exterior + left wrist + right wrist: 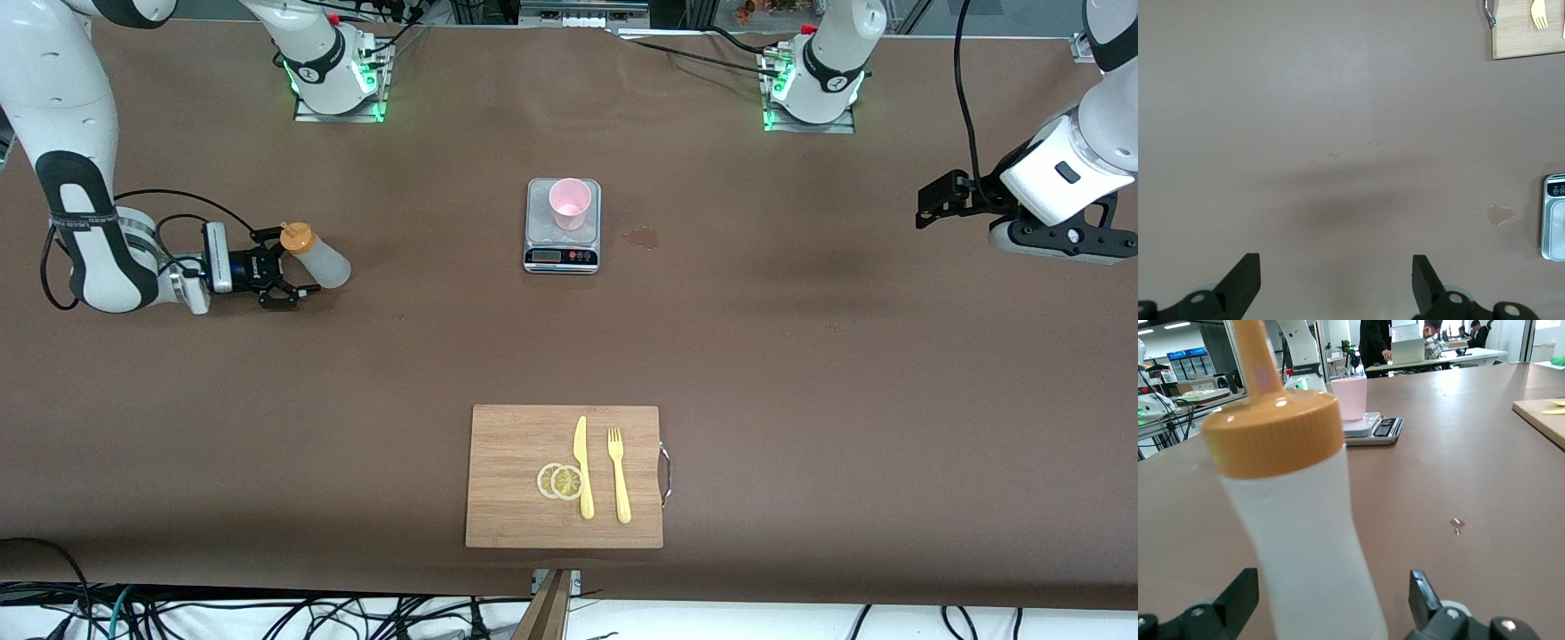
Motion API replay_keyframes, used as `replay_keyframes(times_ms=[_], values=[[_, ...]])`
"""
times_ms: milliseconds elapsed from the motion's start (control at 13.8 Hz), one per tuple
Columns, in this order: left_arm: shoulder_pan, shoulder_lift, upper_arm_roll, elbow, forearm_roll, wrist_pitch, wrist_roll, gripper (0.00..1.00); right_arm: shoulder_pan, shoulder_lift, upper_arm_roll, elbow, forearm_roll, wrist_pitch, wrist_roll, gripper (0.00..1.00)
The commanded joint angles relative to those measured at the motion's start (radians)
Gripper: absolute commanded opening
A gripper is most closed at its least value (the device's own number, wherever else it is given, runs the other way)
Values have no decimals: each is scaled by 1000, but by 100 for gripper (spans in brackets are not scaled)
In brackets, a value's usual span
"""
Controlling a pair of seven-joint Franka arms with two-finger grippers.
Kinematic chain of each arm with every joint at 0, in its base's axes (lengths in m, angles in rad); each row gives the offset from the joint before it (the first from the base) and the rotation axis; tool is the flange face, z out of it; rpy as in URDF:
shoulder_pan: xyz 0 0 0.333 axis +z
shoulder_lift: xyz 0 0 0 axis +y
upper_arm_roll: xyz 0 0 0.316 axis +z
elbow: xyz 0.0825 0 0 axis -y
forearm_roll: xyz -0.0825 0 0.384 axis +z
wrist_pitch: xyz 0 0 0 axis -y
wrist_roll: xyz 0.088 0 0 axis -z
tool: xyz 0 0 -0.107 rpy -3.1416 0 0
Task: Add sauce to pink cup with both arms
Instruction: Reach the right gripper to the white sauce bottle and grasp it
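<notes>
The sauce bottle point(320, 258) point(1298, 520), whitish with an orange nozzle cap, stands on the table toward the right arm's end. My right gripper point(293, 265) point(1333, 583) is low at the table and open, one finger on each side of the bottle's body with a gap on both sides. The pink cup point(569, 203) point(1349, 397) stands on a grey kitchen scale point(562, 253) mid-table. My left gripper point(929, 206) point(1336, 261) hangs open and empty over bare table at the left arm's end.
A wooden cutting board point(516, 480) point(1525, 40) lies nearer the front camera, carrying a yellow knife point(582, 467), a yellow fork point(618, 476) and two lemon slices point(560, 481). A small wet spot point(642, 236) point(1500, 215) marks the table beside the scale.
</notes>
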Motion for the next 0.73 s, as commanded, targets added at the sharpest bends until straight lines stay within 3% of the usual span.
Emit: replay_keyframes(times_ms=[0, 654], values=[[-8, 8, -3, 28, 13, -26, 12, 100, -3, 16, 14, 12, 33, 6, -12, 100], [-10, 7, -1, 28, 13, -27, 10, 100, -3, 28, 42, 7, 40, -80, -89, 98]])
